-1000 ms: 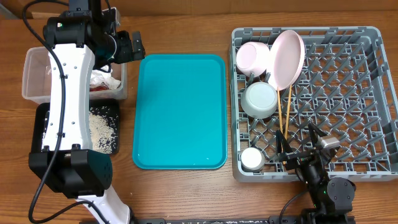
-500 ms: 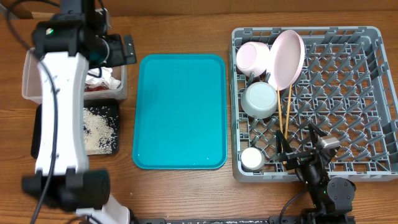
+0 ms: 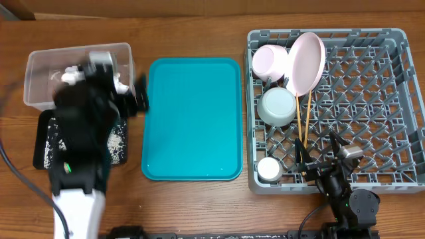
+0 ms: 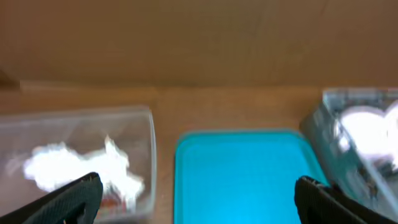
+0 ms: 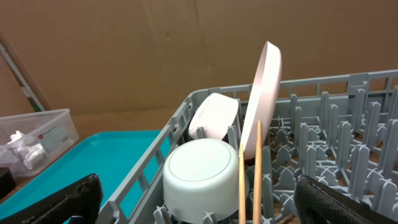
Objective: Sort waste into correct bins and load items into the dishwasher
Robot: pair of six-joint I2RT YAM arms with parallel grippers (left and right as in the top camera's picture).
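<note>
Both the left claw (image 4: 199, 185) and right claw (image 5: 199, 185) are spread wide, nothing held. Clear tub (image 3: 41, 78) and black tray (image 3: 38, 138) at the left edge are half hidden by the blurred left arm (image 3: 83, 149); napkin (image 4: 68, 168) is glimpsed inside the tub.

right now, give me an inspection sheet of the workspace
surface: wooden table, bare teal tray
job's things: plate, pink bowl, pale bowl, cup, chopsticks in grey rack; napkin in clear tub; rice grains in black tray
clutter: nothing seen
grippers: left gripper open, empty, blurred; right gripper open, empty, at rack's front
cables: black cable by right arm base
surroundings: brown cardboard backdrop
</note>
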